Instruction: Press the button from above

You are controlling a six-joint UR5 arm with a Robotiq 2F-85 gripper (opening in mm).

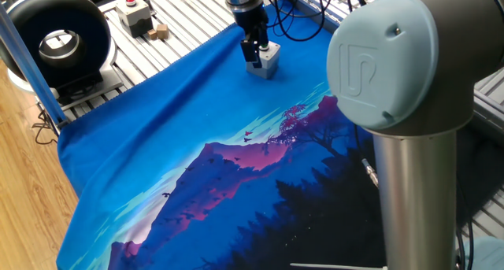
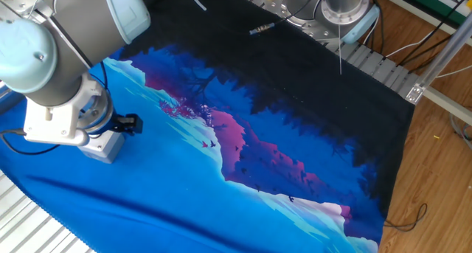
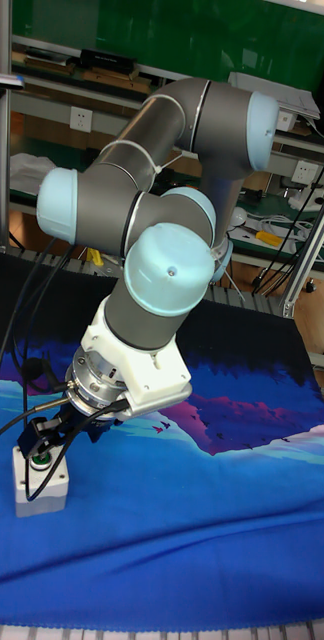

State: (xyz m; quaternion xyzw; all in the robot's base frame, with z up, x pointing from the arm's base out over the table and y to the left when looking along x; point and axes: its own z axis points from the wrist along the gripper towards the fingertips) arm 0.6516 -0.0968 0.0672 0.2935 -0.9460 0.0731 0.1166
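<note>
The small light-grey box [image 1: 268,63] stands on the blue mat near its far edge. My gripper [image 1: 254,57] comes down on its top from above and the button shows beside it in this view. In the tall fixed view the green button [image 3: 42,460] shows on top of the box [image 3: 42,490], with the gripper [image 3: 43,450] right at it; I cannot tell whether the tips touch it. In the other fixed view the wrist hides part of the box's top, and the rest of the top and the side of the box [image 2: 105,145] show. The fingers are open.
A grey box with a red button [image 1: 134,14] and small wooden blocks [image 1: 160,31] sit on the slatted table beyond the printed mat [image 1: 197,144]. A black round device [image 1: 59,42] stands at the left. A large arm joint [image 1: 402,61] fills the near right. A small pen-like object [image 2: 260,26] lies on the mat's dark end.
</note>
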